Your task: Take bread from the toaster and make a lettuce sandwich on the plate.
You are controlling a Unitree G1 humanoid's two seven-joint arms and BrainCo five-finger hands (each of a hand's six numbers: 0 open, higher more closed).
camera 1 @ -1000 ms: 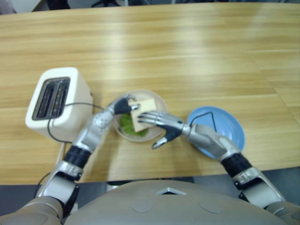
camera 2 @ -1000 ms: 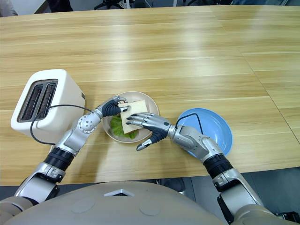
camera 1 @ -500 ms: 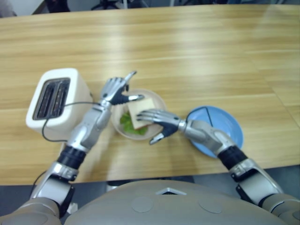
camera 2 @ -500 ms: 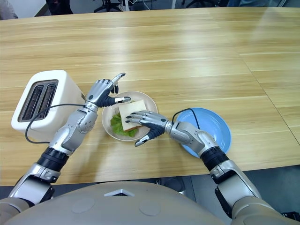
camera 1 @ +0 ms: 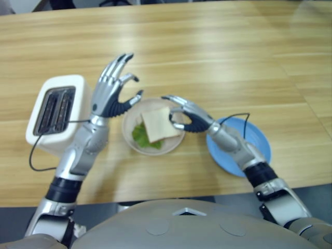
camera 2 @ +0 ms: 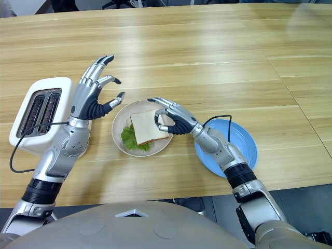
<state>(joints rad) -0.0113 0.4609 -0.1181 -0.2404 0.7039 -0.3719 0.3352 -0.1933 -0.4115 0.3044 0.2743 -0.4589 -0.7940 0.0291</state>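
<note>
From where I stand everything turns on the plate (camera 2: 126,115), the beige one in the middle of the table (camera 2: 207,62). The bread (camera 2: 148,127) lies flat on it, a near-square slice turned a little askew, so it offers no real long axis to line up with. Lettuce (camera 2: 129,139) pokes out from under its left and near edges. Whether a second slice lies below the lettuce I cannot tell. The right hand (camera 2: 174,118) is plainly the nearer one. It sits over the plate's right rim with its fingers curled in a loose hook above the slice's right edge, and as far as I can see it clamps nothing. The bread therefore lies just to that hand's left, across the plate's centre. The left hand (camera 2: 91,93) hovers off the plate's far-left side with fingers spread wide and empty, only its thumb tip coming near the rim. The toaster (camera 2: 36,111) stands further out on the plate's left, its slots looking dark. A blue plate (camera 2: 241,145) lies just off the plate's right, under the right forearm. My guess is the sandwich is nearly done, and any last nudge to the slice falls to the right hand, pushing leftward toward the plate's middle
</note>
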